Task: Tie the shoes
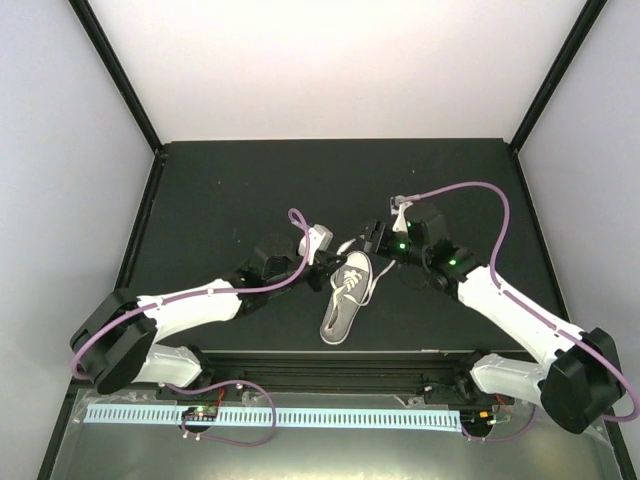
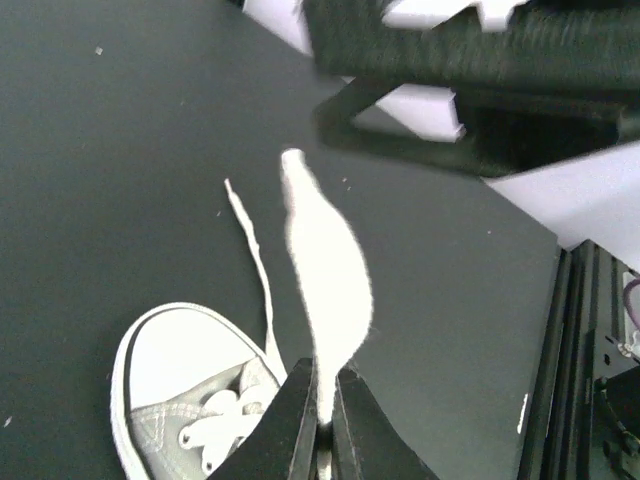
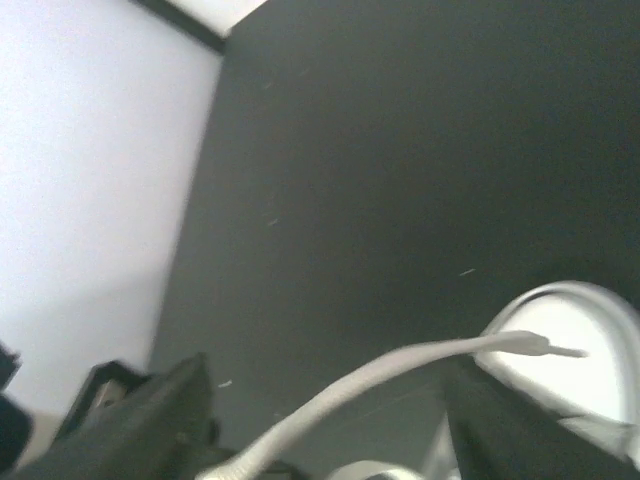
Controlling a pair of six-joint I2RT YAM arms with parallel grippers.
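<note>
The grey shoe (image 1: 345,297) with a white toe cap lies mid-table, toe pointing away from the arm bases. In the left wrist view its toe cap (image 2: 178,352) is at the lower left. My left gripper (image 2: 322,378) is shut on a wide white lace (image 2: 327,268) that rises from the jaws. A thinner lace end (image 2: 256,262) lies on the mat beside it. My right gripper (image 3: 335,405) is open, fingers (image 3: 168,412) far apart, and a white lace (image 3: 400,364) runs loosely across the gap toward the toe cap (image 3: 572,338). From above, both grippers (image 1: 334,262) (image 1: 374,238) meet at the shoe's toe.
The black mat (image 1: 230,200) covers the table between white walls and black corner posts (image 1: 115,70). A metal rail (image 1: 330,365) runs along the near edge. The right arm's black body (image 2: 470,80) hangs close above the left gripper.
</note>
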